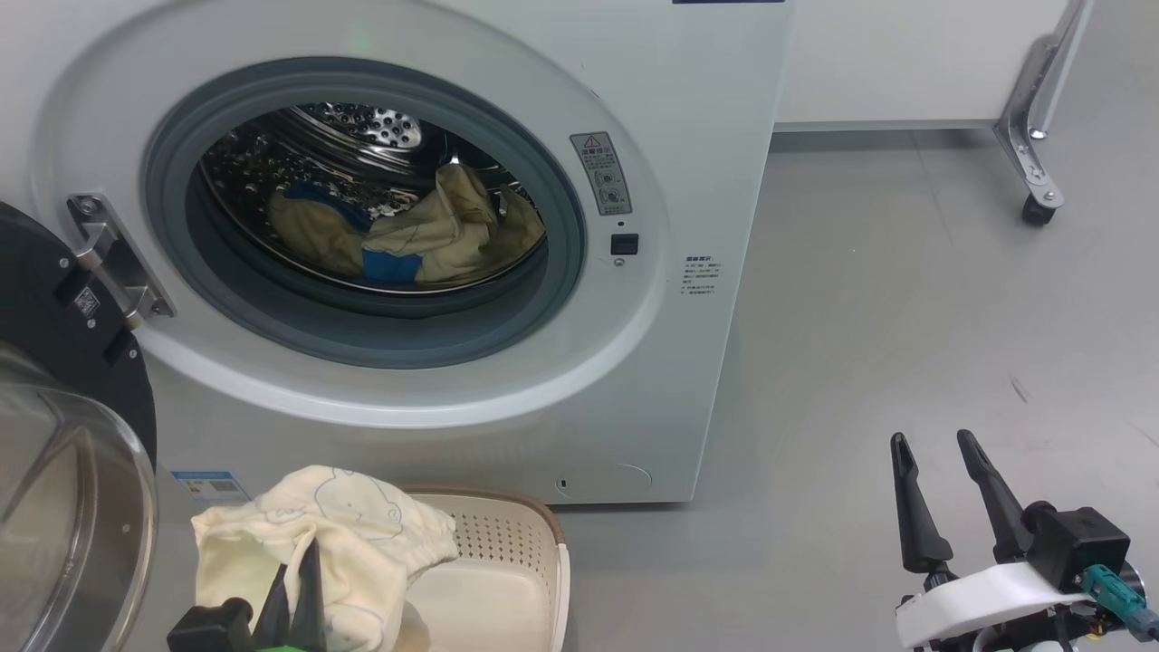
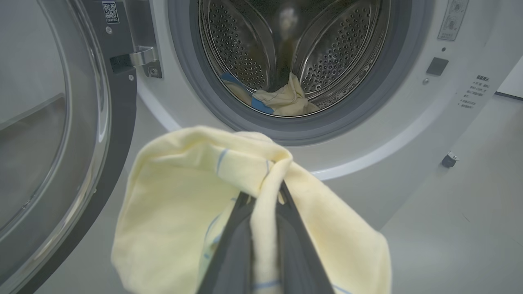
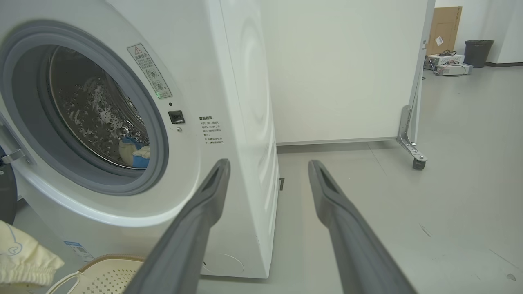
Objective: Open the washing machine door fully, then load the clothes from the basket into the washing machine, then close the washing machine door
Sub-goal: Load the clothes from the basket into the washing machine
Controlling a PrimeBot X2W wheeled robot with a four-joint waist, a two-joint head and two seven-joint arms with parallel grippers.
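Observation:
The white washing machine (image 1: 706,181) stands with its door (image 1: 54,380) swung open at the left. Cream-yellow clothes with blue trim (image 1: 426,231) lie in the steel drum (image 2: 335,53). My left gripper (image 1: 294,557) is shut on a cream-yellow garment (image 1: 317,534), which hangs lifted above the cream basket (image 1: 530,534) in front of the machine. In the left wrist view the garment (image 2: 184,204) drapes over the left gripper (image 2: 261,194), facing the porthole. My right gripper (image 1: 933,444) hangs open and holds nothing over the floor at the right; its fingers (image 3: 212,183) point past the machine's front corner.
A white panel on a metal bracket with a caster wheel (image 1: 1037,213) stands at the back right. Grey floor (image 1: 905,317) stretches to the right of the machine. A bin and boxes (image 3: 453,61) sit far off in the room.

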